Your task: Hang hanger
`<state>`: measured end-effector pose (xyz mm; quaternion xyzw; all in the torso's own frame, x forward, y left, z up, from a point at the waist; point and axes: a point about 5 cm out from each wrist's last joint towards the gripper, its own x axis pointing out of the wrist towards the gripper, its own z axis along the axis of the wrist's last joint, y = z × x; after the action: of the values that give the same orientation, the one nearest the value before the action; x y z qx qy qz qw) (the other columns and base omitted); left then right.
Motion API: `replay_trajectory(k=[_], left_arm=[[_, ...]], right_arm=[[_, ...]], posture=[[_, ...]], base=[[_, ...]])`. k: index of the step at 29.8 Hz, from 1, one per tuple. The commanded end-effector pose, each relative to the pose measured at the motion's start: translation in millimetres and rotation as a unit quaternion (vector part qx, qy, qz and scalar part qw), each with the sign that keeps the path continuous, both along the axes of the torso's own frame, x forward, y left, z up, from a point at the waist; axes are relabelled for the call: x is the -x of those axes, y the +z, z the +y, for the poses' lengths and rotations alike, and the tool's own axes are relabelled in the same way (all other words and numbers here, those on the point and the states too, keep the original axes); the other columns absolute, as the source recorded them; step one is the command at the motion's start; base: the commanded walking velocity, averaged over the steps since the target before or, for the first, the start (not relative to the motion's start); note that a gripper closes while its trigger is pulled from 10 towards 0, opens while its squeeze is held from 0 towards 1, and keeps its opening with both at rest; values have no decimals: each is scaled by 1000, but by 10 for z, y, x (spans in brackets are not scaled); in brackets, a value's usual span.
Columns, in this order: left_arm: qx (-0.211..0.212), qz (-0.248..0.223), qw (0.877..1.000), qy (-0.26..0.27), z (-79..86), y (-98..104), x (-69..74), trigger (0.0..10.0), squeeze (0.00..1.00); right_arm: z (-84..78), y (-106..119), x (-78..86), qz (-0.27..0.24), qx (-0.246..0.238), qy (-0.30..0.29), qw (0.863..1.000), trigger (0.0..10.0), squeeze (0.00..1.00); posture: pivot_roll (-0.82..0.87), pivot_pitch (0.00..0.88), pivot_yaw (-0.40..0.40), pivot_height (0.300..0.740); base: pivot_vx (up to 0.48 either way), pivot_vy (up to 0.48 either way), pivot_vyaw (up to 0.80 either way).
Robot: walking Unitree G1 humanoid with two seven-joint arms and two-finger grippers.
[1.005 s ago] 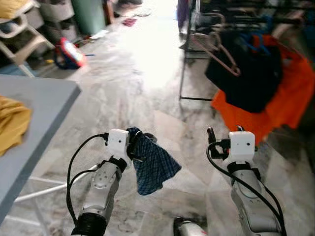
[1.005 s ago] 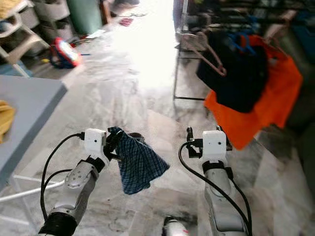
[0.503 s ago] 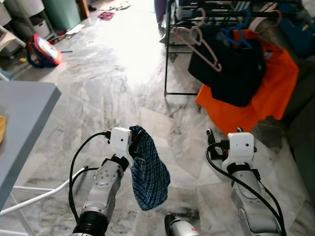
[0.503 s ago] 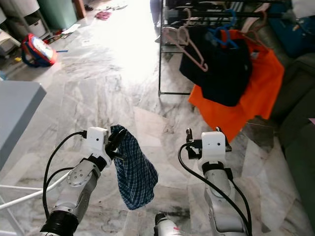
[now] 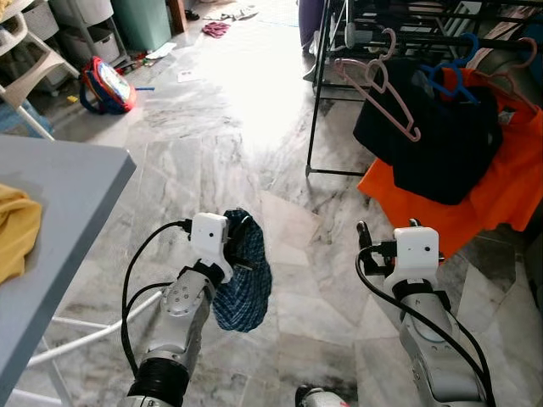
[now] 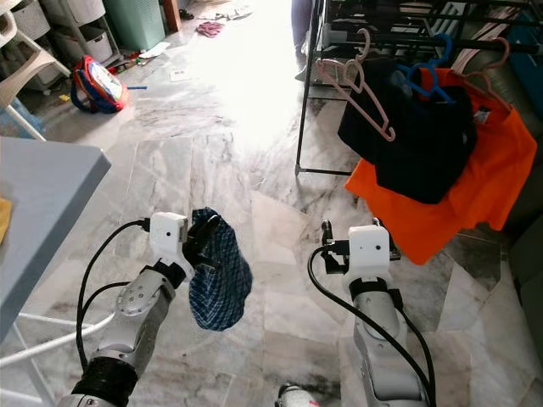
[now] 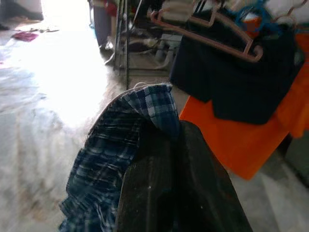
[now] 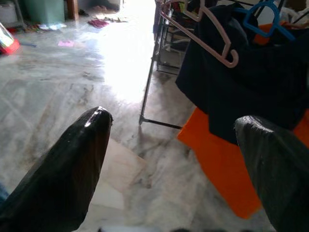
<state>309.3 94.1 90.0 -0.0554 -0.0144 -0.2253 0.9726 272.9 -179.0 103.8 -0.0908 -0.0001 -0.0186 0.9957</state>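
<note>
Grey marble floor [image 5: 212, 161], glare from far doorway; grey table [image 5: 59, 212] left; shelving [image 5: 85, 25] behind.

Three hangers hang on one rack [image 5: 316, 102]: two pink [image 5: 386, 93] [image 5: 509, 80], one blue [image 5: 454, 72]. One checked cloth [image 5: 246, 280], one yellow cloth [image 5: 15, 229], one tabletop [image 5: 68, 195], two grippers [image 5: 233, 246] [image 5: 373, 237].

Floor [image 5: 221, 144]: polished grey-veined marble tiles, glossy, with strong glare. Checked garment [image 5: 242, 275]: blue woven cloth, soft, matt, crumpled. Left gripper [image 7: 178, 193]: black fingers, smooth with dull sheen, scuffed. Right gripper [image 8: 176, 179]: fingers [image 8: 72, 169] black, faintly glossy. Pink hangers [image 5: 382, 89]: smooth plastic. Clothes rack [image 5: 316, 119]: dark painted metal tube. Orange garment [image 5: 501, 186] and black garment [image 5: 441, 144]: matt cloth. Table [image 5: 68, 203]: grey, matt, smooth top. Yellow cloth [image 5: 15, 229]: soft fabric.
</note>
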Motion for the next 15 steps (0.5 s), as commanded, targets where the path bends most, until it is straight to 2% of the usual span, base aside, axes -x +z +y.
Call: replay_trajectory(k=[1,15], left_arm=[[-7,0,1000,9,79,-22,12,10000,0],[-4,0,1000,4,40,-21,12,10000,0]], right_arm=[[62,25,1,-4,-9,10,1000,10000,0],[63,34,8,-3,-9,11,1000,10000,0]], posture=[[-143,151,11,740],[-151,152,12,740]], base=[[300,0,-500],[304,0,-800]])
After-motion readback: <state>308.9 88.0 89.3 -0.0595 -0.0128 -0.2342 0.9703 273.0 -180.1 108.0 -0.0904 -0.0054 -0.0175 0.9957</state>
